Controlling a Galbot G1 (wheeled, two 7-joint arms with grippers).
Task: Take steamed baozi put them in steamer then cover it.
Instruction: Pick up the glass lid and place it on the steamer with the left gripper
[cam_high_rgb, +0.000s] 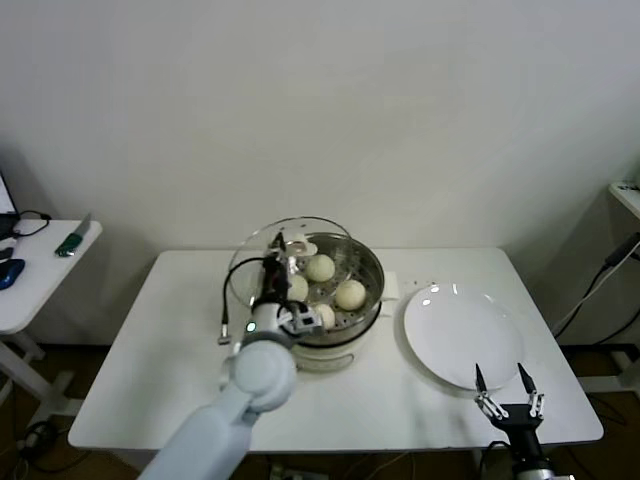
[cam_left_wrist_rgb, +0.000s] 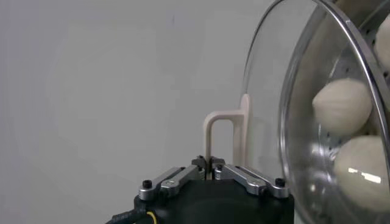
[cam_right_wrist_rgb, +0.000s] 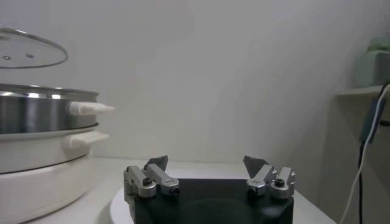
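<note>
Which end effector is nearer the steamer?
Left. The left end effector holds the lid by its handle just above the steamer; the right end effector waits open past the plate.

I can read no text, label, brand, number or sign anywhere in my views. The steamer, its cover, the white plate and the desk carry no legible markings, and my own end effectors show none either.
</note>
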